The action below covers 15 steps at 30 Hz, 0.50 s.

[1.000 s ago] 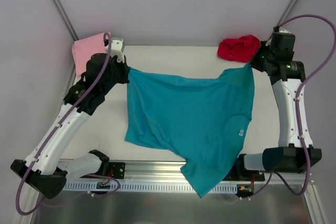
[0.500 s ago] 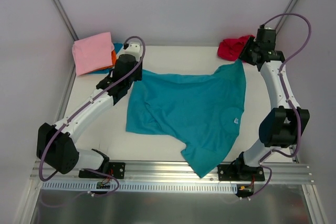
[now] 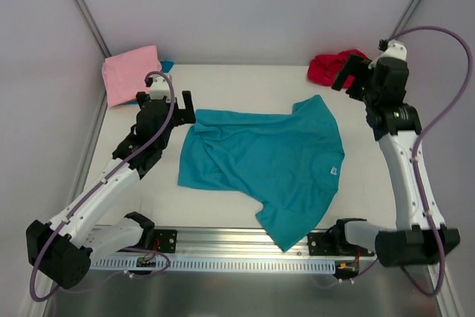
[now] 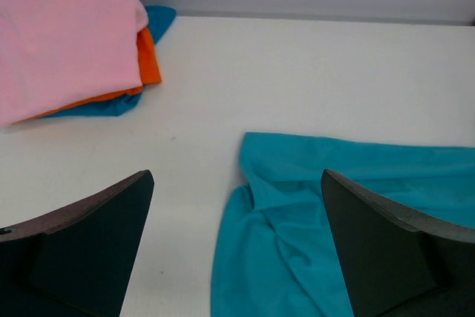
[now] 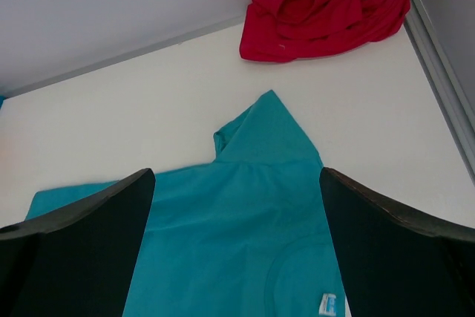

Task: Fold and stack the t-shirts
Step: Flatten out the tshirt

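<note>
The teal t-shirt [image 3: 260, 161] lies spread on the white table [image 3: 245, 83], its white neck label [image 3: 333, 171] facing up on the right. One sleeve end reaches over the near rail. My left gripper [image 3: 166, 99] hovers open just beyond the shirt's far-left corner [image 4: 256, 155], holding nothing. Above the far-right corner [image 5: 271, 120] my right gripper [image 3: 355, 78] is open and empty too. In the wrist views the left gripper [image 4: 237, 176] and right gripper [image 5: 236, 172] each have teal cloth [image 5: 245, 235] between and below the wide fingers.
A folded pink shirt [image 3: 130, 72] tops a stack at the far-left corner, over orange [image 4: 148, 64] and blue [image 4: 159, 18] ones. A crumpled red shirt [image 3: 334, 68] lies at the far-right corner. A metal rail [image 3: 223, 246] runs along the near edge.
Both grippers went from shut on the teal shirt's far corners to open. The shirt dropped and now lies on the table. Both arms are still near the corners.
</note>
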Each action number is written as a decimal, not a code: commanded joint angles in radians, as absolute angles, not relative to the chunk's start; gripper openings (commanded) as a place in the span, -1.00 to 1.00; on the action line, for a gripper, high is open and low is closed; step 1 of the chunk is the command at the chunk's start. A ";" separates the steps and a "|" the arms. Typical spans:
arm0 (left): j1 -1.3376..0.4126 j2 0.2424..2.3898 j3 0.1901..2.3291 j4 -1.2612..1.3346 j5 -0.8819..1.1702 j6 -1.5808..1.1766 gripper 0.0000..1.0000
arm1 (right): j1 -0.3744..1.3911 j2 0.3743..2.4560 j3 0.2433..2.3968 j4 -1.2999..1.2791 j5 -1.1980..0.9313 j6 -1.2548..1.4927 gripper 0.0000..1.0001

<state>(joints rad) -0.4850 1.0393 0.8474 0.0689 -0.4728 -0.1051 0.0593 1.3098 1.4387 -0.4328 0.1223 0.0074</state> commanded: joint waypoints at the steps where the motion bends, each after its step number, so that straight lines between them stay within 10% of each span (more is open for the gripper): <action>1: -0.494 1.008 0.911 -0.185 -0.330 -0.265 0.97 | 0.098 1.088 1.314 -0.520 0.152 0.066 0.99; 15: -0.494 1.112 0.762 -0.491 -0.032 -0.595 0.96 | 0.106 0.707 0.925 -0.702 0.081 0.094 0.99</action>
<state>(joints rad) -0.4854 1.1023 0.7704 -0.4122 -0.1059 -0.4900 0.1009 0.7643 0.9234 -0.6830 0.0925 0.0792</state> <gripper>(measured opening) 0.983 0.993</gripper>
